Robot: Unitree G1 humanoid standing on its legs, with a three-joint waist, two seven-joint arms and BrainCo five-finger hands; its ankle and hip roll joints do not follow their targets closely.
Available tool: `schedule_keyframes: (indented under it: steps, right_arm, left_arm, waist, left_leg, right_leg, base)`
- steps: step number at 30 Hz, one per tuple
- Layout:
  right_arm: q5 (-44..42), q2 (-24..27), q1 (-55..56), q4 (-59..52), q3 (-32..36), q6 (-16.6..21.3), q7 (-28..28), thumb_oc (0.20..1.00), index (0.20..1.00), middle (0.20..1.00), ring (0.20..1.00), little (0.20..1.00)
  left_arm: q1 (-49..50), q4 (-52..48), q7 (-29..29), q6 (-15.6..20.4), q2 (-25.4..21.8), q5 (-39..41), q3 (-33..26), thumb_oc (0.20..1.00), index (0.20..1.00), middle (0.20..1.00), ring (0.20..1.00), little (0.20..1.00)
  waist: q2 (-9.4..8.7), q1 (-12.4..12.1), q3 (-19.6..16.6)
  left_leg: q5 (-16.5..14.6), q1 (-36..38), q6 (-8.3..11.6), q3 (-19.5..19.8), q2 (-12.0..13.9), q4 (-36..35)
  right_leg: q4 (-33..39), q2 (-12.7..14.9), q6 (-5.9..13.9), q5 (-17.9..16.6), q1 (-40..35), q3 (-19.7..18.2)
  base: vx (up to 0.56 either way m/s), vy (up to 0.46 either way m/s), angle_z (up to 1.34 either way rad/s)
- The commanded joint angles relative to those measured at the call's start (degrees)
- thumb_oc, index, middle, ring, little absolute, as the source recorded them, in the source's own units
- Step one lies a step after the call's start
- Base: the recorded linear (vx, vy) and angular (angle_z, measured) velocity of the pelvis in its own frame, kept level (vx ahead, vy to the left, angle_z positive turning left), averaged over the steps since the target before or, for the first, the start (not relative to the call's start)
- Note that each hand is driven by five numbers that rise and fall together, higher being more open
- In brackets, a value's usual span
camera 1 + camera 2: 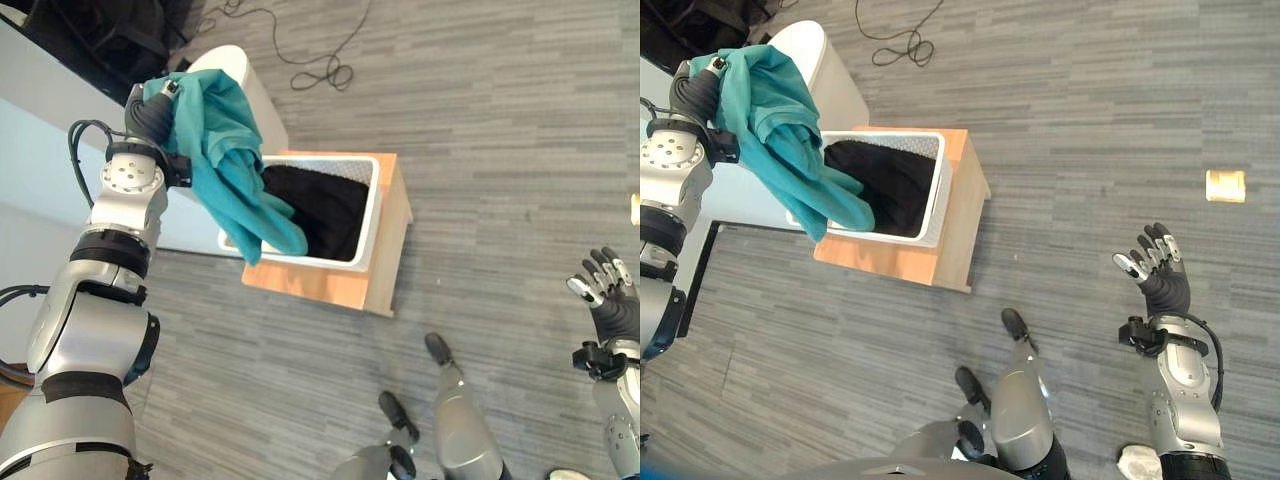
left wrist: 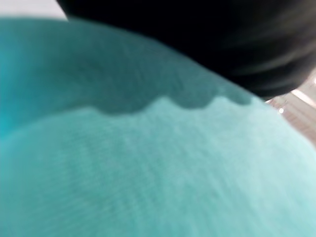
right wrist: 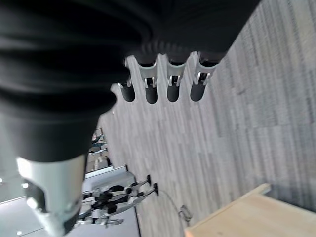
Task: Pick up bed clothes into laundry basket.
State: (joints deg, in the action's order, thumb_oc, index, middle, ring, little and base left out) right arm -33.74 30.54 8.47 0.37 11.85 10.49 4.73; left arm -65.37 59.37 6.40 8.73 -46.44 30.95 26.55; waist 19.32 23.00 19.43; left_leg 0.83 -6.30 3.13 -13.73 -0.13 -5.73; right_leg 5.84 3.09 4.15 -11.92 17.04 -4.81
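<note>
1. While the right hand hangs nearest, over bare floor well apart from the work, its fingers are spread and straight and it holds nothing.
2. Farther off stands a low wooden stand, and a white laundry basket sits on its top, toward the far left corner; a dark garment already lies inside.
3. The left hand is raised beyond the basket's left rim with a teal garment draped over it. The cloth covers its fingers, which are curled into the fabric.
4. The teal garment's lower end hangs across the basket's left rim, partly over the inside, while most of it is bunched outside that rim, up by the hand.
5. Likely risk: if released here, the heavier bunched part could pull the whole garment down outside the rim, onto the stand or floor.
6. Cloth snagging on the fingers could also drag the light basket toward the stand's edge.
</note>
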Motion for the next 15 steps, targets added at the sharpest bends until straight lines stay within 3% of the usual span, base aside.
schedule_keyframes:
  steps: [1, 8, 9, 10, 15]
  right_arm:
    - [1.9, 1.2, -1.6, -3.7, 1.2, 3.7, 1.0, 1.0, 1.0, 1.0, 1.0, 1.0]
    - [2.5, 1.2, -1.2, -3.9, 2.1, 3.2, 1.5, 1.0, 1.0, 1.0, 1.0, 1.0]
    - [2.8, 1.3, -1.3, -3.5, 2.1, 3.0, 1.6, 1.0, 1.0, 1.0, 1.0, 1.0]
    - [3.2, 1.3, -1.3, -3.3, 1.9, 2.9, 1.5, 1.0, 1.0, 1.0, 1.0, 1.0]
    - [3.4, 1.7, -1.2, -3.3, 1.8, 2.7, 1.2, 1.0, 1.0, 1.0, 1.0, 1.0]
  left_arm:
    - [-8.3, 4.1, 1.9, 2.0, -5.3, -3.7, -0.1, 0.2, 0.2, 0.2, 0.2, 0.2]
    - [-8.1, 6.5, -1.6, -0.2, -2.5, -6.2, 2.3, 0.2, 0.2, 0.2, 0.2, 0.2]
    - [-8.8, 6.8, -1.9, -0.3, -2.6, -6.8, 3.0, 0.564, 0.564, 0.564, 0.564, 0.564]
    - [-9.5, 7.0, -1.7, -0.3, -3.0, -7.1, 3.2, 1.0, 1.0, 1.0, 1.0, 1.0]
    - [-9.4, 7.8, -1.9, -0.7, -4.2, -8.9, 3.4, 1.0, 1.0, 1.0, 1.0, 1.0]
  waist:
    - [-0.71, 1.6, 0.3]
    - [0.74, 2.4, 1.7]
    - [1.0, 2.5, 1.8]
    - [1.14, 2.4, 1.7]
    - [1.29, 2.1, 1.1]
  left_leg:
    - [1.3, 0.4, 2.31, 0.1, 1.8, 0.7]
    - [1.2, 0.2, 2.11, 0.2, 1.3, 0.7]
    - [0.9, 0.6, 2.06, 0.2, 1.2, 0.7]
    - [1.2, 0.4, 2.1, 0.1, 1.3, 0.7]
    - [1.2, 0.7, 2.12, 0.1, 1.4, 0.7]
  right_leg:
    - [-1.0, 2.4, 4.01, 7.7, -5.0, -1.3]
    - [-0.9, 2.6, 4.08, 7.5, -4.9, -1.6]
    - [-1.0, 2.7, 4.16, 7.8, -5.3, -1.6]
    - [-0.9, 2.6, 4.1, 7.5, -5.1, -1.7]
    - [-0.9, 2.5, 4.03, 7.6, -5.5, -1.7]
  base:
    - [-0.02, 0.0, -0.04]
    - [-0.01, 0.006, -0.02]
    - [0.0, 0.011, -0.03]
    - [0.0, 0.0, 0.0]
    - [0.0, 0.0, 0.0]
